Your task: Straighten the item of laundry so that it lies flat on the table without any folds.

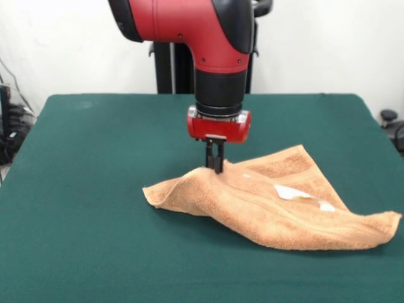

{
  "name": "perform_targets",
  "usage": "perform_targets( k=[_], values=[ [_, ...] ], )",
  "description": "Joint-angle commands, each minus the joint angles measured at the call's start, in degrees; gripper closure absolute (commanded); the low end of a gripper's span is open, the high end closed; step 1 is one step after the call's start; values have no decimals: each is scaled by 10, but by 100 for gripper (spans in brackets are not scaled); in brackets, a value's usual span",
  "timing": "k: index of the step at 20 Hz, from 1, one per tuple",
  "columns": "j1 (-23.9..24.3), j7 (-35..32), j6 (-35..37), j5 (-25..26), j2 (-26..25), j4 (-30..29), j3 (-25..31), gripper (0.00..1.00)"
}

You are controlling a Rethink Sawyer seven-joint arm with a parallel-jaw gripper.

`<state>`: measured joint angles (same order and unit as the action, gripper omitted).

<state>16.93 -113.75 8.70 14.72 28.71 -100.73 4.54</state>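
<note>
The orange-tan terry towel (278, 205) lies rumpled on the green table (95, 189), right of centre, folded over itself with a white label (291, 192) on top. Its left part is pulled up into a small peak. My gripper (216, 165) comes straight down from the red arm and its fingers stand close together, pinching the towel's raised fold left of its centre. The towel's right corner reaches close to the table's right edge.
The robot's black pedestal (170, 66) stands behind the table's far edge. Dark equipment shows past the table's left edge (9, 126) and right edge (391, 123).
</note>
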Motion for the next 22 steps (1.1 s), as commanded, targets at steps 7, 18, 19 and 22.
perform_targets(
  k=[7,18,19,22],
  values=[
    [9,-3,103,-18,70,21,90,100],
    [17,-7,101,-10,61,36,99,100],
    [19,-7,97,-9,60,36,101,100],
    [23,-10,79,-4,52,39,105,100]
  ],
)
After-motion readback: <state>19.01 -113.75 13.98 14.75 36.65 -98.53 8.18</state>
